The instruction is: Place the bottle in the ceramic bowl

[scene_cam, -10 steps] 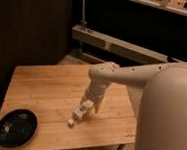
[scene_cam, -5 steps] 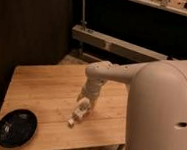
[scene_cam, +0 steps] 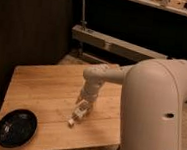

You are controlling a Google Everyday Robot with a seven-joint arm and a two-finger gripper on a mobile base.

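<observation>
**Position of components.** The single arm [scene_cam: 97,79] reached down from the robot body over the middle of the wooden desk [scene_cam: 45,87]. The gripper [scene_cam: 83,107] pointed downward, close above the desk surface, near the front edge.

**Gripper state.** The gripper was partly open, but whether it was pressed onto anything could not be told. Its tip was at the upper end of the bottle, with no grasp yet.

**Bottle.** The bottle [scene_cam: 75,116] was at the tip of the gripper, either in contact with it or just clear of it; which of the two could not be told. Its long axis ran diagonally, from the gripper down toward the lower left of the view. It rested on the desk.

**Ceramic bowl.** The ceramic bowl [scene_cam: 15,127] rested at the lower-left corner of the desk as viewed. It was empty and well apart from the bottle.

**Governing relation.** The ceramic bowl lay to the lower left of the gripper. As a judgement, the placement was not yet done. The coming move would call for a confirmed hold, a lift clear of the desk, and travel toward the lower left to a point above the ceramic bowl.
</observation>
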